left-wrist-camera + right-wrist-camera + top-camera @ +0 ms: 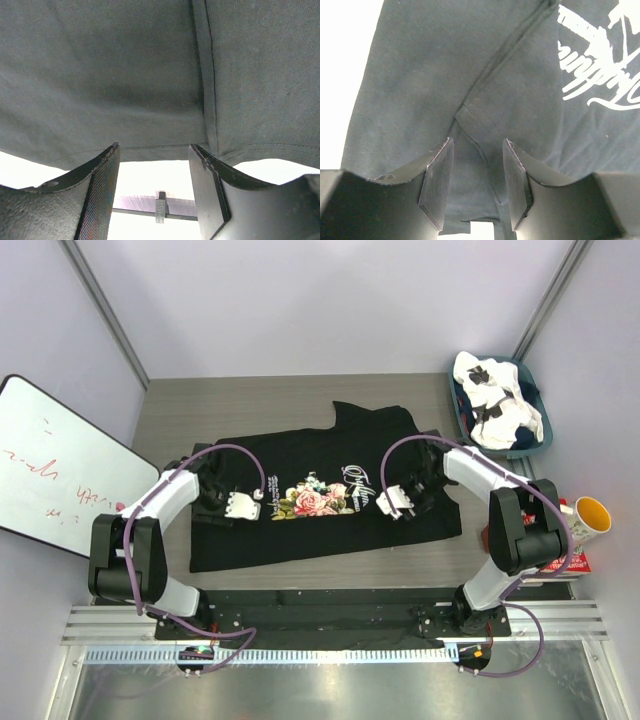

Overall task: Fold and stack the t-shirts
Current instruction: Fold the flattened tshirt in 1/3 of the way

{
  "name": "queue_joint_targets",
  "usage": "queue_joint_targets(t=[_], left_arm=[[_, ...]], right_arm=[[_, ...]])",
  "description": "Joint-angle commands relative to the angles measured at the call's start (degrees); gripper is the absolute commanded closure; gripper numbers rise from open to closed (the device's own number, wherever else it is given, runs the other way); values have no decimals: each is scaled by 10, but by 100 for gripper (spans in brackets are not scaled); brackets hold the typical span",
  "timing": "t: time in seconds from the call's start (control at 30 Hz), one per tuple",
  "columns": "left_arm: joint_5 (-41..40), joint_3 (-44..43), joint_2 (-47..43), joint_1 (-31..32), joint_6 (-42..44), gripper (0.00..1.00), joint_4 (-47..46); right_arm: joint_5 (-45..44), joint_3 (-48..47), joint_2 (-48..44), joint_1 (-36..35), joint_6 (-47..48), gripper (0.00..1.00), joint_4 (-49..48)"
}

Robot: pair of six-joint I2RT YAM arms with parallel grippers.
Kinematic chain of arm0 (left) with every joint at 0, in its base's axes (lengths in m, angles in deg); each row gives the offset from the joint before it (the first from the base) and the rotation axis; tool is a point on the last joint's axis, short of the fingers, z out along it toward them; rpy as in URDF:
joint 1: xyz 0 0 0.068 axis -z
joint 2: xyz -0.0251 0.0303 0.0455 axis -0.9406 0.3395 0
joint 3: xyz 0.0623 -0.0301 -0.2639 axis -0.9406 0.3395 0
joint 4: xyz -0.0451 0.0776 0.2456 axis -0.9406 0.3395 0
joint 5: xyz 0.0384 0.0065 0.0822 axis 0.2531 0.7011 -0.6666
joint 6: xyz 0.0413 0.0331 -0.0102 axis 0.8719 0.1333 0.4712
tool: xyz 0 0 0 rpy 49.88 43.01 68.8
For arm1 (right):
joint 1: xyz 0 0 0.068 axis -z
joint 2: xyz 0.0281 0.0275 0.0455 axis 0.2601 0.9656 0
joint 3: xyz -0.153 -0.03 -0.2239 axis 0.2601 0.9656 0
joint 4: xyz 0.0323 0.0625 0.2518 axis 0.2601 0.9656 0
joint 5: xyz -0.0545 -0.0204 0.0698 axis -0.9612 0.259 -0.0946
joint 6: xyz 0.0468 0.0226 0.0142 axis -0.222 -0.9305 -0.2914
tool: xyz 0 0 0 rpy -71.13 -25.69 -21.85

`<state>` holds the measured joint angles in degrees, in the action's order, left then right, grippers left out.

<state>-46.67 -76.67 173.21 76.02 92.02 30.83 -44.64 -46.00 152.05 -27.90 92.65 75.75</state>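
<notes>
The black t-shirt [300, 530] with a pink-rose print and white script lies spread flat on the table, one sleeve [372, 418] sticking out toward the back. My left gripper [212, 506] is low over the shirt's left end. In the left wrist view it is open [155, 147], its tips at the stitched hem [150, 146], nothing between the jaws. My right gripper [418, 494] is low over the right end, beside the script. In the right wrist view it is open [477, 142], with a seam fold [472, 117] between its tips. The white shirt with black patches [495, 398] lies crumpled in a bin.
The dark teal bin [537, 443] stands at the back right corner. A whiteboard [50, 465] leans at the left. A white cup with a yellow inside [588, 515] stands on a red item at the right edge. A metal rail [330, 625] runs along the near edge.
</notes>
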Motion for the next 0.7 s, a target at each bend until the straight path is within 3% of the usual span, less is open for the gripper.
queue_joint_targets(t=[0.0, 0.23, 0.33, 0.53, 0.67], left_arm=[[-1, 2, 2, -2, -3, 42, -9], [3, 1, 3, -2, -4, 42, -10], [5, 1, 3, -1, -4, 42, -11], [9, 6, 4, -2, -1, 43, -12], [15, 9, 6, 0, -1, 42, -15]], right_arm=[[15, 4, 12, -9, 104, 51, 14], [14, 9, 30, -18, 81, 56, -18], [12, 11, 30, -22, 69, 62, -32], [10, 1, 10, -23, 62, 85, -34], [8, -19, 6, -23, 65, 91, -33]])
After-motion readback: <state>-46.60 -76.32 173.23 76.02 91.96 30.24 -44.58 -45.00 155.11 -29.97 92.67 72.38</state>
